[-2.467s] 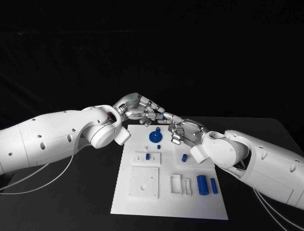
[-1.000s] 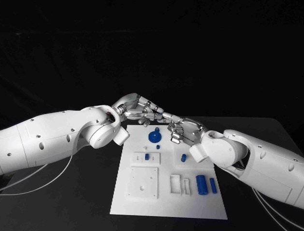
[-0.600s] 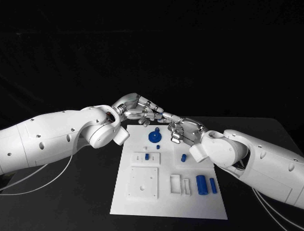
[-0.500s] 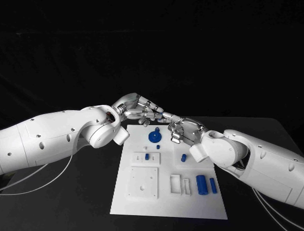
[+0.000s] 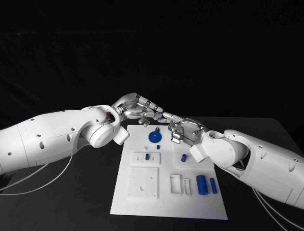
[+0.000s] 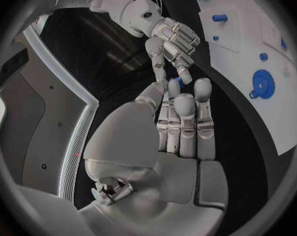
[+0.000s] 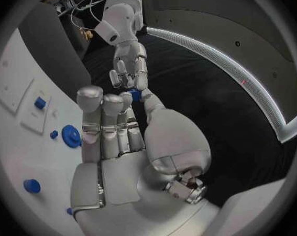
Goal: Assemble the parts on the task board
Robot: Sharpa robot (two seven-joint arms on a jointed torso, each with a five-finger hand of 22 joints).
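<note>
Above the far end of the white task board (image 5: 167,202) my left hand (image 5: 139,111) and right hand (image 5: 183,130) meet fingertip to fingertip. Between them sits a small blue part (image 6: 177,82) (image 7: 134,94). The right hand (image 7: 116,136) pinches it between thumb and a finger. The left hand (image 6: 177,126) has its fingertips closed on it from the other side. On the board lie a blue round part (image 5: 155,137), a blue peg (image 5: 147,156) in a white block, another peg (image 5: 184,157), and two blue cylinders (image 5: 202,184) near the right edge.
A white square block (image 5: 144,183) and narrow white slots (image 5: 175,184) stand on the near half of the board. Both white forearms reach in over the black table (image 5: 89,202) on either side of the board. Thin cables hang under the left arm (image 5: 41,180).
</note>
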